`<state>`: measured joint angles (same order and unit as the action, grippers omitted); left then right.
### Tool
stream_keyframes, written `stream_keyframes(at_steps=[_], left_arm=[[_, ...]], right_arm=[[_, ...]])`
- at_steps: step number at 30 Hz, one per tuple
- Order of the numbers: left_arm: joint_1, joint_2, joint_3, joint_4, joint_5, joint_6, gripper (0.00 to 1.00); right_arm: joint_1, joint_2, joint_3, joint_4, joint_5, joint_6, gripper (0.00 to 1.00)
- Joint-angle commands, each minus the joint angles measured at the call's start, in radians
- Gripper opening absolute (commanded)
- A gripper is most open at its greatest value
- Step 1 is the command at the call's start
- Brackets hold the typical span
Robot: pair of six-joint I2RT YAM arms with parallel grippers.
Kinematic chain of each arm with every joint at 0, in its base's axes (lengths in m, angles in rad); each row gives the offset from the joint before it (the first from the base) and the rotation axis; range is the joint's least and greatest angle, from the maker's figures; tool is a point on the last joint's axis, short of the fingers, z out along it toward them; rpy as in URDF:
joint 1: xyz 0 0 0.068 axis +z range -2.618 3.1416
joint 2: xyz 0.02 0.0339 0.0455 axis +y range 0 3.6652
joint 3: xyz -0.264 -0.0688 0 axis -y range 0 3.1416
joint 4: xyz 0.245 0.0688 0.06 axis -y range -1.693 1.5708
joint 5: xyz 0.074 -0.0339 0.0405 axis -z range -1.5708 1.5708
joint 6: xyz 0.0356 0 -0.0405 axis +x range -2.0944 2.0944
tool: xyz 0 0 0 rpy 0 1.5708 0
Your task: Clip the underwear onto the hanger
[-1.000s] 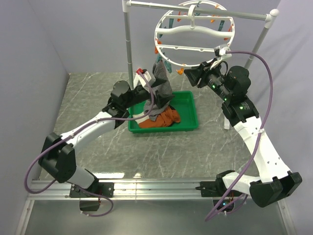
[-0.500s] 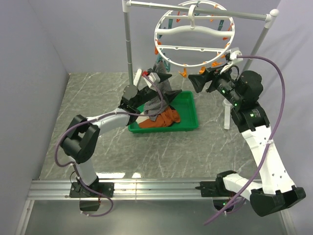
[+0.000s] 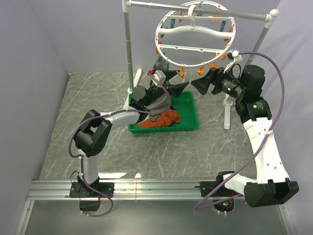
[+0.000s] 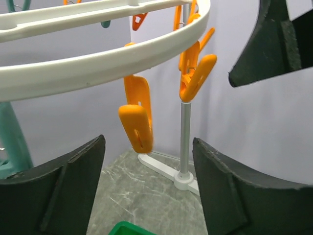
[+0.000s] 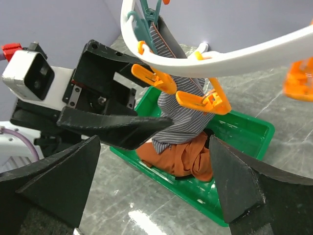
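The left arm's elbow is folded low near the front of the table, and its forearm reaches across the back left corner of the tray. Its wrist tips upward, so the left claw (image 3: 176,81) points at the lower rim of the hanger (image 3: 194,29). This claw is released: its fingers stand apart with nothing between them, just short of two orange clothespins (image 4: 138,120).

The right arm rises tall from its base and bends left at the top. The right claw (image 3: 198,80) is level with the ring's lower edge and faces the left one. It is also spread wide and holds nothing.

Between the arms, a green tray (image 3: 190,125) holds a crumpled orange garment (image 3: 167,117). The lower end of the striped grey underwear (image 5: 182,117) drapes over that garment.

Farther back, the underwear runs up out of the tray to a teal clothespin (image 5: 149,17) on the ring's lower left edge. The hanger's hook hangs from the white tube rack (image 3: 129,44).
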<state>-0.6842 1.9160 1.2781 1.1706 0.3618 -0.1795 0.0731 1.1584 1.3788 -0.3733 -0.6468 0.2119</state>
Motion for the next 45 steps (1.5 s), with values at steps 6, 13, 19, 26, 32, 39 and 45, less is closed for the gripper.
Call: stream_keyframes(at_steps=[6,13,19,26,32,39,45], left_arm=[[-0.017,0.048,0.098,0.064,-0.069,-0.034,0.67],[-0.018,0.026,0.096,0.034,-0.061,-0.028,0.37],[-0.018,-0.005,0.083,-0.006,-0.020,0.000,0.25],[-0.017,-0.034,0.055,-0.017,0.014,0.023,0.14],[-0.017,-0.043,0.049,-0.014,0.037,0.023,0.06],[-0.017,-0.045,0.046,-0.015,0.052,0.025,0.01],[-0.017,-0.038,0.058,-0.031,0.062,0.021,0.00]], right_arm=[[0.001,-0.048,-0.018,0.045,0.010,0.009,0.97],[0.098,-0.098,-0.140,0.222,0.058,-0.046,0.84],[0.217,-0.141,-0.285,0.498,0.197,-0.134,0.73],[0.234,-0.075,-0.325,0.691,0.199,-0.161,0.72],[0.234,0.018,-0.301,0.746,0.226,-0.135,0.71],[0.243,0.079,-0.277,0.807,0.282,-0.108,0.70],[0.263,0.087,-0.291,0.853,0.321,-0.108,0.67]])
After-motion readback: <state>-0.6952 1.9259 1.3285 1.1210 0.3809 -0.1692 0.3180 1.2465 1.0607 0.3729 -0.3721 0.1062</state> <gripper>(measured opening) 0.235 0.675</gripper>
